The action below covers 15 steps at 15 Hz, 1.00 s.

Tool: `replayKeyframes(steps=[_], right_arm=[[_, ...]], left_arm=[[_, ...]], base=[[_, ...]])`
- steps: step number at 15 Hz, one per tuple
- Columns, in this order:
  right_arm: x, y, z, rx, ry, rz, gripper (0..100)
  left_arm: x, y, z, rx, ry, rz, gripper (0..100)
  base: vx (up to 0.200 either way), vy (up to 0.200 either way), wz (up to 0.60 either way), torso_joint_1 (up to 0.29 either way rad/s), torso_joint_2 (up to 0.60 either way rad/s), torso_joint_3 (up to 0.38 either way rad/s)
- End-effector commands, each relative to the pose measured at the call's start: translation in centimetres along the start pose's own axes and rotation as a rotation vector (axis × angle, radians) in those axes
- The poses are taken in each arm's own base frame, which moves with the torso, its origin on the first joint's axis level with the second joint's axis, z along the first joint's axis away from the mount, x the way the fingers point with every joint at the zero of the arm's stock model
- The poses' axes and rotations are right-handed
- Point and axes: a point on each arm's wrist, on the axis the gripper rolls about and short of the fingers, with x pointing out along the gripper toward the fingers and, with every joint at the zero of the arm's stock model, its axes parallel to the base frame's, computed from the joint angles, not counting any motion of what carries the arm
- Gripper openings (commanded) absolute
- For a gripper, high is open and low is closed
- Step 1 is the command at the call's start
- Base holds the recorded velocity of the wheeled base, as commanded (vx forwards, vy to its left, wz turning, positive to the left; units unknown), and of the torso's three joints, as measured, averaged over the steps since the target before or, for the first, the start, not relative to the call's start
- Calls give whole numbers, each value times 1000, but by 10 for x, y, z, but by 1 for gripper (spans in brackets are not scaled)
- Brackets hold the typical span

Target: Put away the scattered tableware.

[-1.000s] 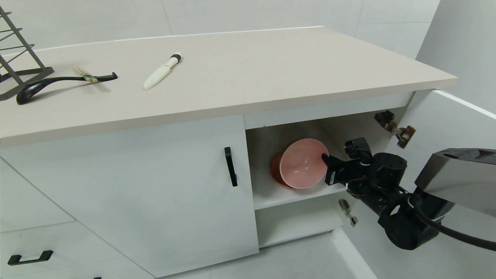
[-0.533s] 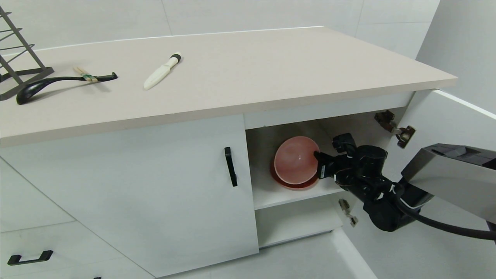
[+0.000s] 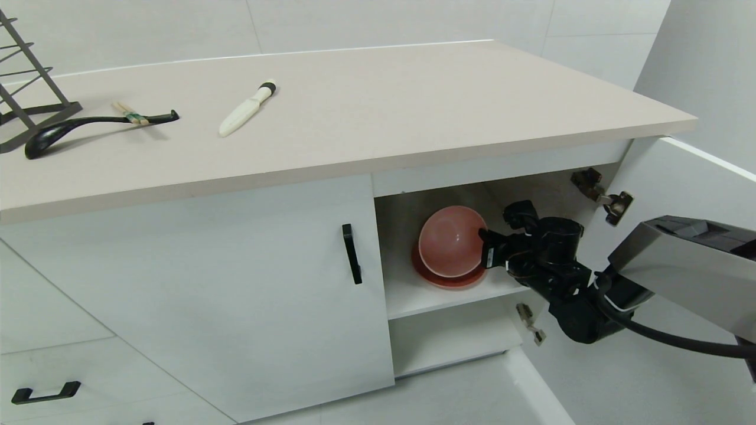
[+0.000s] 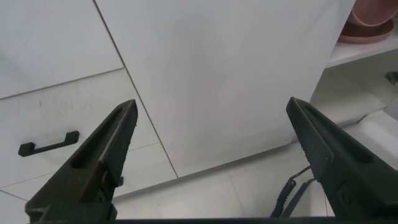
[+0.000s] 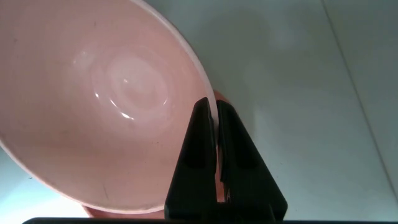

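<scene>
A pink bowl point(image 3: 452, 239) is tilted on a red dish point(image 3: 443, 277) on the upper shelf of the open cabinet. My right gripper point(image 3: 485, 245) reaches into the cabinet and is shut on the bowl's right rim. The right wrist view has the two black fingers point(image 5: 211, 158) pinching the rim of the pink bowl point(image 5: 106, 106). On the counter lie a black ladle point(image 3: 88, 127), a pair of chopsticks point(image 3: 131, 113) across it, and a cream knife point(image 3: 247, 108). My left gripper point(image 4: 214, 134) hangs open before the closed left cabinet door, holding nothing.
The right cabinet door point(image 3: 679, 177) stands swung open beside my right arm. The closed left door point(image 3: 236, 283) has a black handle point(image 3: 351, 254). A dark wire rack point(image 3: 26, 88) stands at the counter's far left. A drawer handle point(image 3: 44, 392) is low on the left.
My right gripper has carried the pink bowl left and deeper into the cabinet, bringing it down onto the red dish. The counter items have not moved.
</scene>
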Motion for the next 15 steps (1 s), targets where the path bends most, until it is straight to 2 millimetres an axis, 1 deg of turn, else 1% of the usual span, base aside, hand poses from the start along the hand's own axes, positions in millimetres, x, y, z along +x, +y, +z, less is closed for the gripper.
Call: replayKeyframes(steps=[1,10,15], right_arm=[[-3,0,1,0,3,-2,0],[-22,1,-4,0,4,4,0],[-22,1,-6,0,6,4,0]], left_arm=[[0,0,0,-1,2,0,100],[0,0,0,-1,2,0,100],[0,0,0,-2,2,0,100]], base=[[0,0,0,0,0,0],[0,0,0,0,0,0],[0,0,0,0,0,0]])
